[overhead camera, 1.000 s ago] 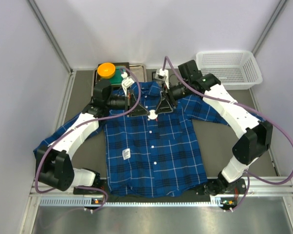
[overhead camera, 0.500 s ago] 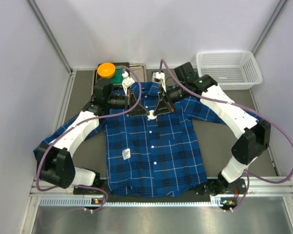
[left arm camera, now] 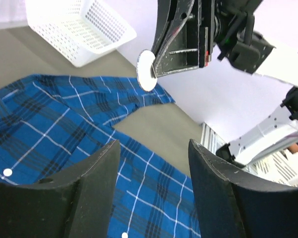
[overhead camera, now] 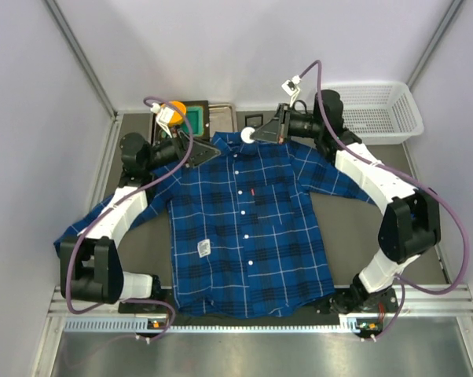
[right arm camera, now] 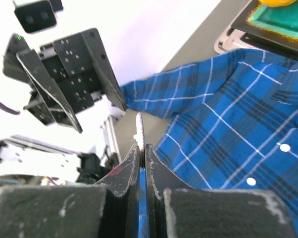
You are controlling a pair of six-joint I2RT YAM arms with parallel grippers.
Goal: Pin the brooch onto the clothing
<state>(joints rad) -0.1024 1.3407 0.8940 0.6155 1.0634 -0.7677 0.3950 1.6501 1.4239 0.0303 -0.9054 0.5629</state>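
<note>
Right hand (overhead camera: 256, 135) clenched on brooch (overhead camera: 248, 134), above shirt (overhead camera: 252, 228) collar (overhead camera: 238, 143); left hand (overhead camera: 213, 153) released beside collar. Step: positioning brooch. Next: pass it back to left hand.

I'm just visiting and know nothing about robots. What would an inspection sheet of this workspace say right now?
Surface: grey table, mostly covered by the shirt.
Job's things: plaid shirt spread flat; brooch held in the air near the collar, not pinned.
Clutter: orange dish and green pad on a metal tray; white basket at the back right.
Hands: left hand open, holding nothing; right hand shut on the brooch's edge.
Cables: purple cables loop along both arms.
Surroundings: white walls.
</note>
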